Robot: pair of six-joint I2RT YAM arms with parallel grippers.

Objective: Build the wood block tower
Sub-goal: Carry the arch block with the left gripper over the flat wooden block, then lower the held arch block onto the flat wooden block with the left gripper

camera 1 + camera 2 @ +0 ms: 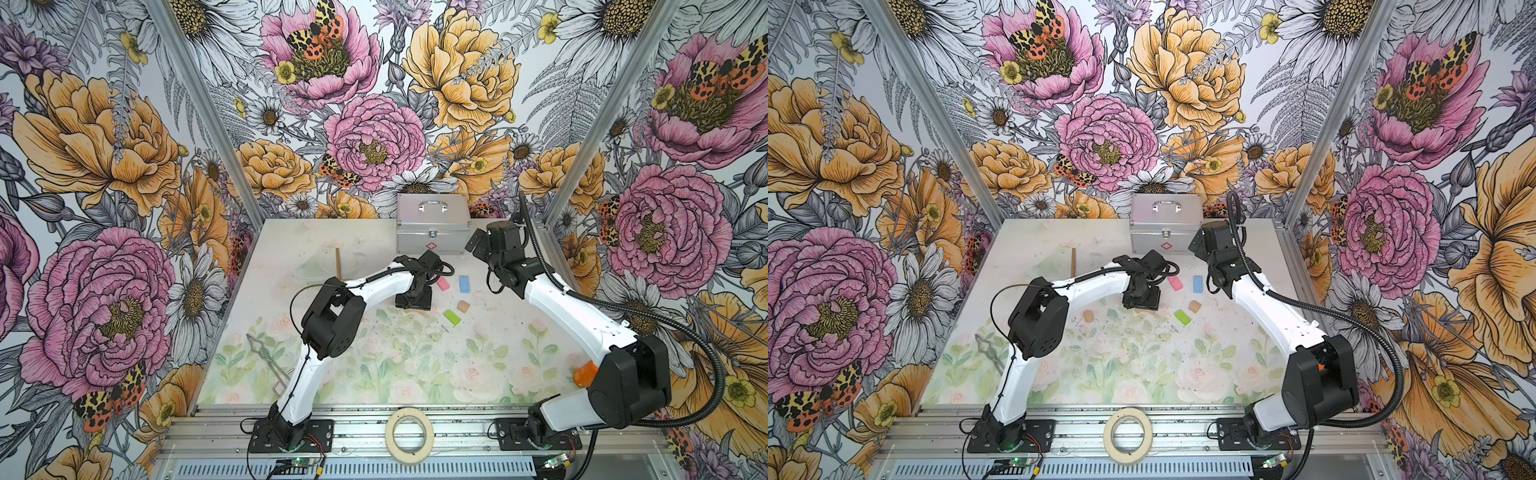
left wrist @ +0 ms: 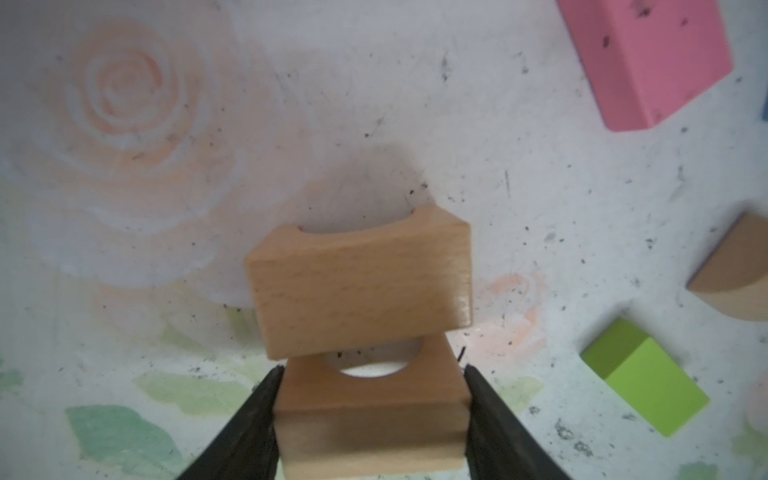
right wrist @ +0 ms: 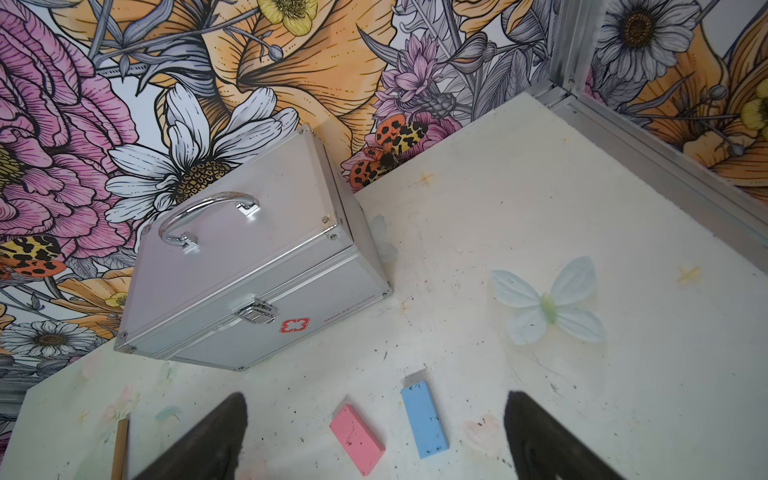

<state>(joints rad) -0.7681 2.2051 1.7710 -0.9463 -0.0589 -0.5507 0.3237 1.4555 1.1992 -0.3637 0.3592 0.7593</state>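
My left gripper (image 2: 374, 374) is shut on a tan arch block (image 2: 370, 419), low over the table's middle (image 1: 413, 301). A second tan arch block (image 2: 361, 286) lies just ahead and overlaps the held one in the left wrist view; I cannot tell whether they touch. To the right lie a pink brick (image 1: 443, 284), a blue brick (image 1: 464, 284), a green block (image 1: 452, 317) and a tan block (image 1: 463, 306). A tan cylinder (image 1: 1088, 316) sits to the left. My right gripper (image 3: 376, 399) hangs open and empty above the pink and blue bricks (image 1: 473, 244). No tower is in view.
A silver case (image 1: 432, 226) stands at the back, close to the right gripper. A thin wooden stick (image 1: 338, 264) lies back left, metal tongs (image 1: 266, 357) front left, an orange bottle (image 1: 585, 373) behind the right arm, and a tape roll (image 1: 409, 434) on the front rail.
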